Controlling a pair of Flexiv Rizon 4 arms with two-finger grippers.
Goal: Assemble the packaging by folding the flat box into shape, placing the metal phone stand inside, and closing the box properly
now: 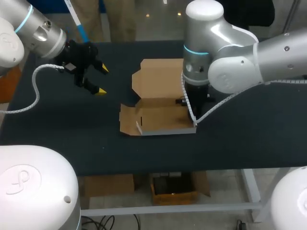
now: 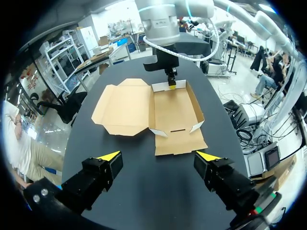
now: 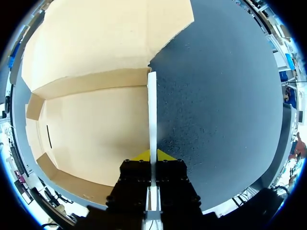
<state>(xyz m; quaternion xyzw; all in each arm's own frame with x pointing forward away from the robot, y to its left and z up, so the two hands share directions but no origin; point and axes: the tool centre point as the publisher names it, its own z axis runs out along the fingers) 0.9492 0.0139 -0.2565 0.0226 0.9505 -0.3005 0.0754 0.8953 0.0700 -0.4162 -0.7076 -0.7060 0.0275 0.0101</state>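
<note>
1. Starting at the left, my left arm (image 1: 36, 31) comes in from the corner of the head view, and its upper links are cut off by the edge.
2. Its left gripper (image 1: 101, 80) hangs over bare table, well apart from the box. Its own wrist view (image 2: 158, 155) shows the yellow tips spread wide with nothing between them.
3. Near the middle lies the cardboard box (image 1: 163, 117), half formed as a shallow tray (image 2: 175, 110) with low walls standing. Its lid (image 1: 156, 76) lies flat and open on the far side. A loose flap (image 1: 127, 120) lies flat on the side facing the left gripper.
4. The tray's right-hand end is hard to read from above, because the right arm (image 1: 225, 52) and its white cable cover the wall and part of the lid there.
5. The right gripper (image 3: 152, 155) is clamped on that right-hand side wall. The wall's white edge runs straight between the two yellow tips, one pressed to each face. The black finger bodies hide the wall's nearest stretch. From the left wrist view only one yellow tip of it (image 2: 170, 86) shows, at the tray's far wall.
6. The table (image 1: 240, 143) is a dark, matte sheet, and it shows grainy beside the wall in the right wrist view (image 3: 216, 96).
</note>
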